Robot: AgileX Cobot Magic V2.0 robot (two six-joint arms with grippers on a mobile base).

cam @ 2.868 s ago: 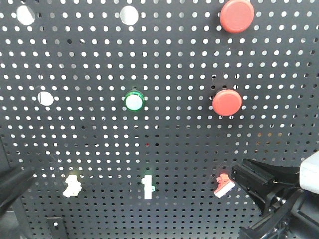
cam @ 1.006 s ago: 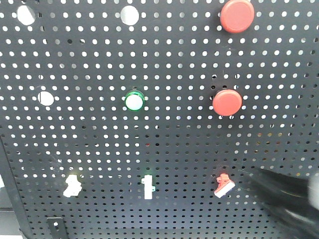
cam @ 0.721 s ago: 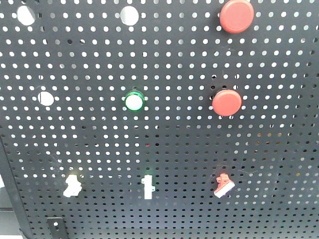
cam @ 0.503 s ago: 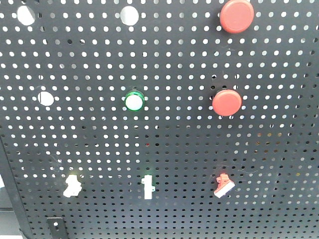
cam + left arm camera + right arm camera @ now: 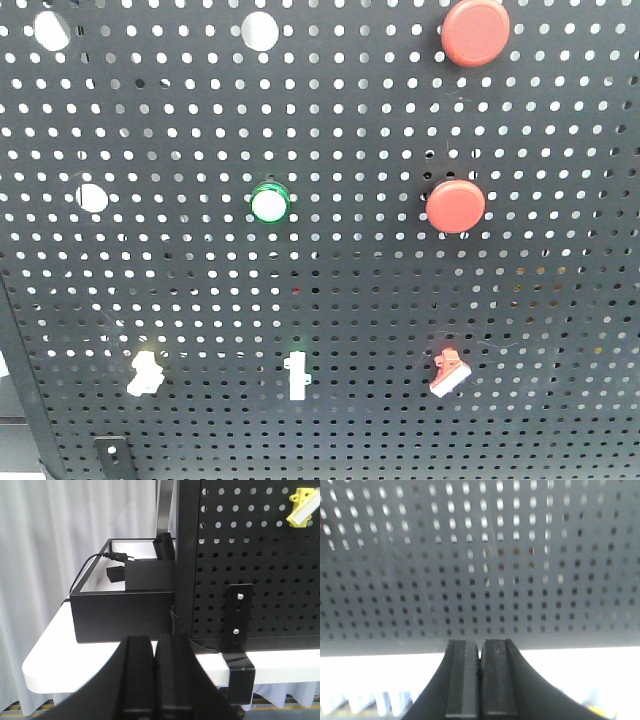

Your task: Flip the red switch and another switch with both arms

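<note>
Gone from the front view since earlier: both arms. Black pegboard (image 5: 330,290) upright on a white table (image 5: 45,655), pale curtain (image 5: 45,555) behind. Red switch (image 5: 448,372) low on the board's right, red base, white lever tilted down-left. Left gripper (image 5: 155,680) pressed closed, facing the board's bracket (image 5: 237,625). Right gripper (image 5: 480,685) closed too, just before the pegboard
</note>
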